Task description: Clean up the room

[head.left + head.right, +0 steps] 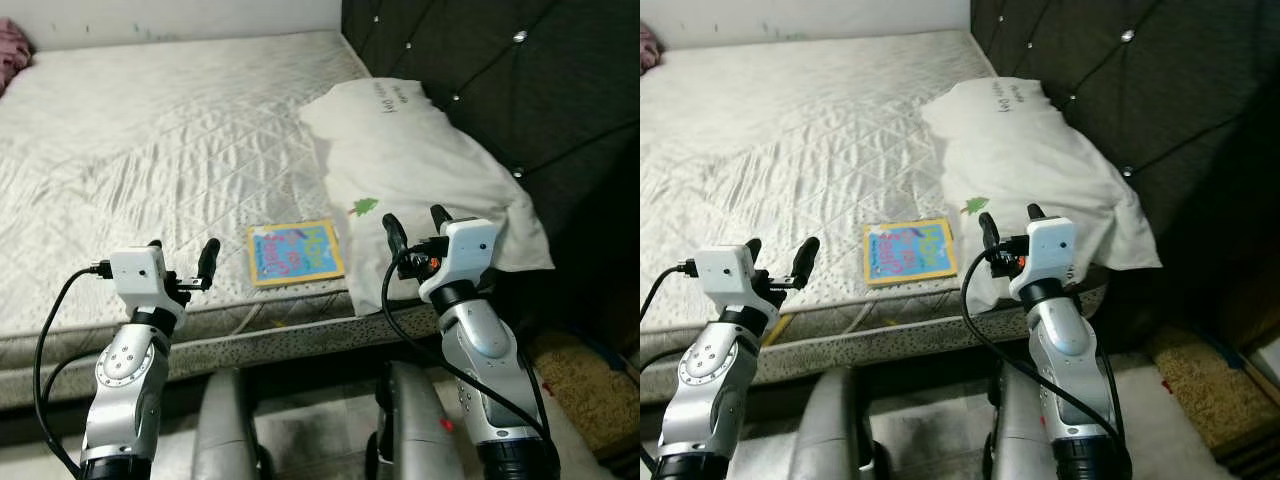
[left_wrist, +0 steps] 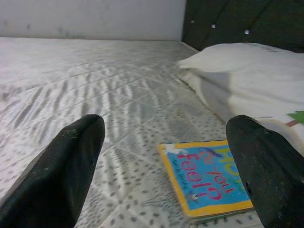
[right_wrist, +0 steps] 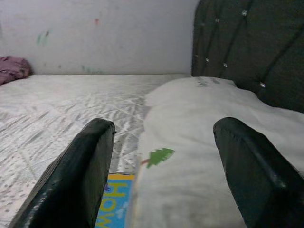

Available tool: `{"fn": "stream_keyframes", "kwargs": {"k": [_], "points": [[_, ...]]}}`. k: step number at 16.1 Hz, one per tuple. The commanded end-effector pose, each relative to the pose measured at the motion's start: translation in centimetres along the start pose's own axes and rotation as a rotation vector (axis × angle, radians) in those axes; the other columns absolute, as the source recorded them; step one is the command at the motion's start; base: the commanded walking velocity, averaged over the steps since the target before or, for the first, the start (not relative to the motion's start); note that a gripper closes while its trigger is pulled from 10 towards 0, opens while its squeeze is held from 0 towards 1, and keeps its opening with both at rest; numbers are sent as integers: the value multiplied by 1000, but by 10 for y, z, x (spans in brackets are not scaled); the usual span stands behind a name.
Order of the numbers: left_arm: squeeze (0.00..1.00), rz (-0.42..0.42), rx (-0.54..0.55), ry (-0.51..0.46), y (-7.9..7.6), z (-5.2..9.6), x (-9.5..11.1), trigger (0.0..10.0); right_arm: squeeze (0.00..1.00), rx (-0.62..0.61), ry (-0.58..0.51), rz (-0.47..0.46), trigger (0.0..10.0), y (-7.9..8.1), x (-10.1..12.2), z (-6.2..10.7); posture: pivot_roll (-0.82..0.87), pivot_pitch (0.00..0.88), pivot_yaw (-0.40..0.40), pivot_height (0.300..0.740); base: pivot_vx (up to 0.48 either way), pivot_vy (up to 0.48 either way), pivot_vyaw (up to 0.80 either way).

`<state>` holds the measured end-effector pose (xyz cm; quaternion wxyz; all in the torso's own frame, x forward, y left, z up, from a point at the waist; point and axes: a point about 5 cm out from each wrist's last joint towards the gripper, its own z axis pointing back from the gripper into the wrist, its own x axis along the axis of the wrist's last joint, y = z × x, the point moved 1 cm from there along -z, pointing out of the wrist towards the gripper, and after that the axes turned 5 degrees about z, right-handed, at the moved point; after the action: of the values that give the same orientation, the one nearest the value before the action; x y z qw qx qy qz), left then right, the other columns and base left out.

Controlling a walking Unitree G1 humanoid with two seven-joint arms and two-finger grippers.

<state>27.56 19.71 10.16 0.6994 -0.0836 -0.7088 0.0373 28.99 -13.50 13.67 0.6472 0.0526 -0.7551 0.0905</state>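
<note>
Your book [image 1: 295, 252] lies flat on the mattress [image 1: 150, 150] near edge, between your wide-spread left gripper [image 1: 182, 262] and right gripper [image 1: 416, 228], pillow [image 1: 420, 170] just right of it.

Quilted white mattress [image 1: 150, 150] is lying against dark tufted headboard [image 1: 520, 90]; pale marked wall [image 3: 95, 33] is standing behind.

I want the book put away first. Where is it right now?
The book lies flat on the mattress near its front edge, just left of the pillow, between the left gripper and right gripper.
</note>
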Motion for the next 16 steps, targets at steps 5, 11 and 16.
{"fn": "stream_keyframes", "kwargs": {"k": [5,11,16], "points": [[0,-18,4,43,-9,-3,-5,10000,0,-20,-23,-22,10000,-4,4,-7,-52,0,66,676,0,0,0],[0,-34,11,55,-10,-11,-5,10000,0,-32,-40,-15,10000,-7,8,-12,-59,0,68,715,0,0,0],[0,-11,-24,82,-19,-17,-10,10000,0,-37,-44,-16,10000,-7,8,-10,-73,0,71,740,0,67,0]]}}
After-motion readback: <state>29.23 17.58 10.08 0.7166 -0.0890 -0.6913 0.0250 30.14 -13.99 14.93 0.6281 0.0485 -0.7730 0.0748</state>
